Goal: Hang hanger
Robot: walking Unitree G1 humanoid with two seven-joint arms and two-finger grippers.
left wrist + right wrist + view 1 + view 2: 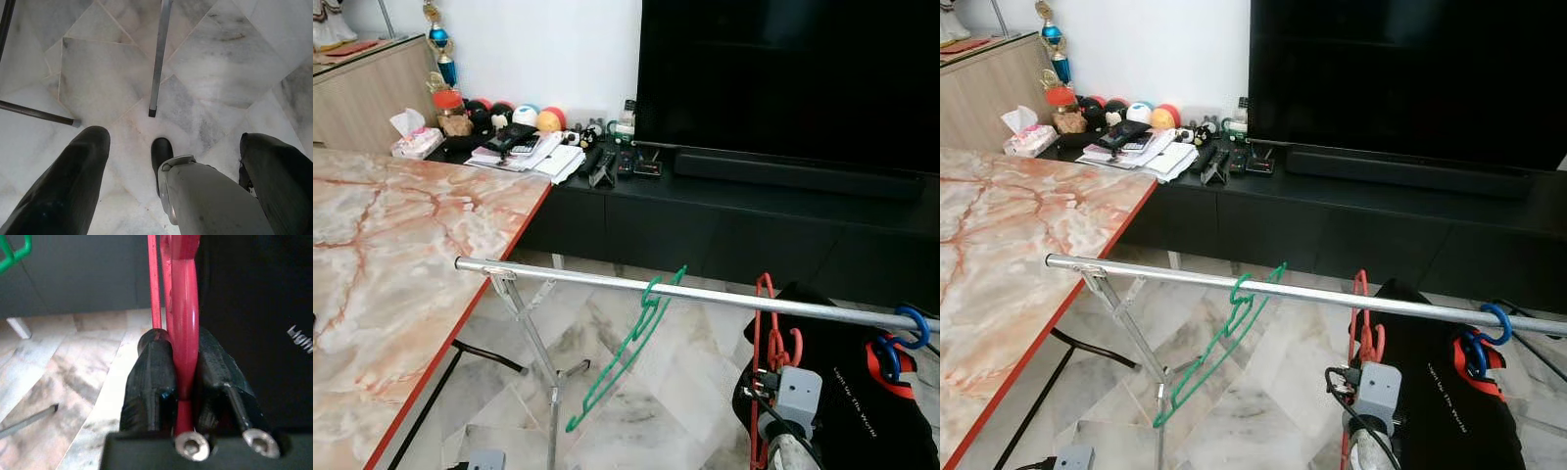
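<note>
The red hanger (185, 328) is clamped between the right end effector's (183, 382) fingers, its hook not yet over the rail (724, 296), so the hold looks meant to lift it into place. A green hanger (626, 352) hangs further along; black cloth (862, 392) beside. The left end effector (171, 161) hangs spread over the floor (205, 54).

metal rail (724, 295) with green hanger (625, 352), red hanger (766, 338), blue hanger (901, 338)
</note>
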